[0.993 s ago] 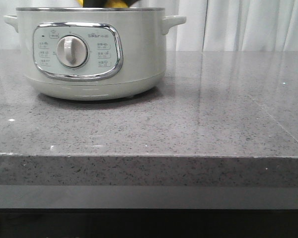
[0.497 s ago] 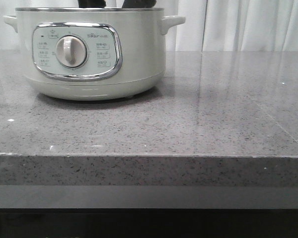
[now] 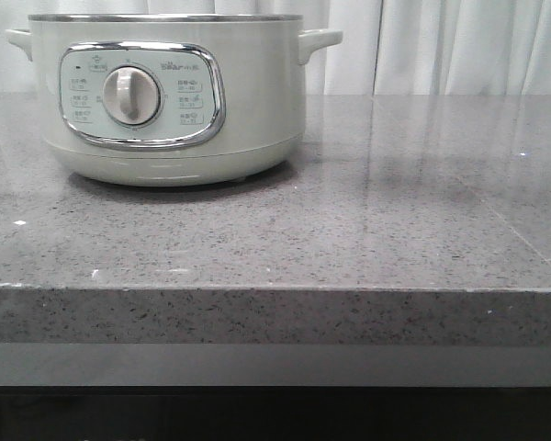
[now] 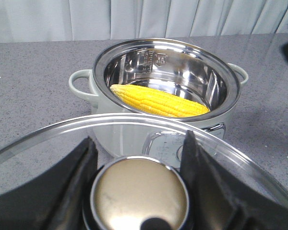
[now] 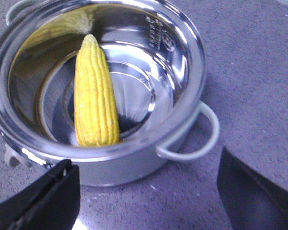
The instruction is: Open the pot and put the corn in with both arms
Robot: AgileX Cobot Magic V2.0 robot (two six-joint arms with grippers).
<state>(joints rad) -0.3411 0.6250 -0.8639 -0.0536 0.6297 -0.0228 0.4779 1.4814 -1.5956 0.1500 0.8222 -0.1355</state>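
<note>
The pale cream-green pot [image 3: 170,96] stands lidless at the table's back left, its dial facing me. The yellow corn cob [image 5: 94,96] lies inside its steel bowl, also seen in the left wrist view [image 4: 158,101]. My left gripper [image 4: 139,153] is shut on the brass-coloured knob [image 4: 140,194] of the glass lid [image 4: 48,139], held up away from the pot [image 4: 165,91]. My right gripper [image 5: 146,191] is open and empty, above the table beside the pot's side handle [image 5: 194,139]. Neither gripper shows in the front view.
The grey speckled stone table [image 3: 367,230] runs to a front edge near me. White curtains [image 3: 441,46] hang behind the table.
One second ago dark fingers and a bit of yellow showed above the pot's rim in the front view. Half a second ago only dark fingers. Now nothing shows above the rim.
</note>
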